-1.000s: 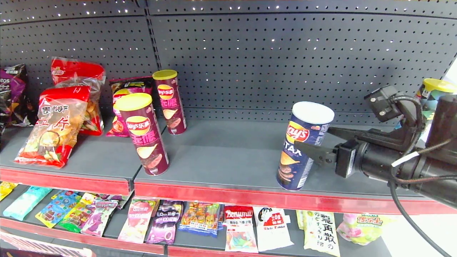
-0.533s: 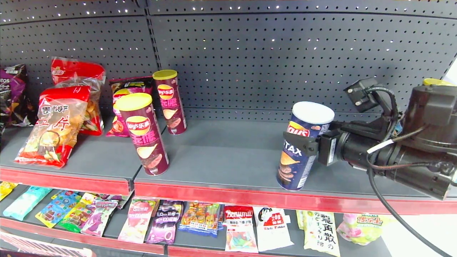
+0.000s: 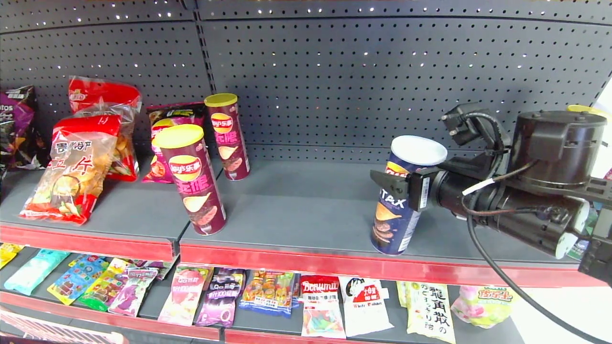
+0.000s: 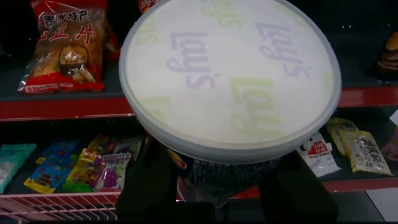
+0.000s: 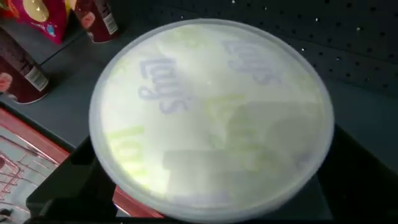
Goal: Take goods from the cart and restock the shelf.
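Backed by a dark grey perforated panel (image 3: 363, 71), pricked with points of light. Fitted with a grey shelf (image 3: 311, 205) edged by a red strip (image 3: 334, 263), above a lower shelf (image 3: 483, 334).

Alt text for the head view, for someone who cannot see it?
The right pincer is at the upper part of an upright blue chip can with a white lid, near the front edge of a grey shelf. Two maroon cans with yellow lids and snack bags sit further left; small packets lie on the lower shelf.
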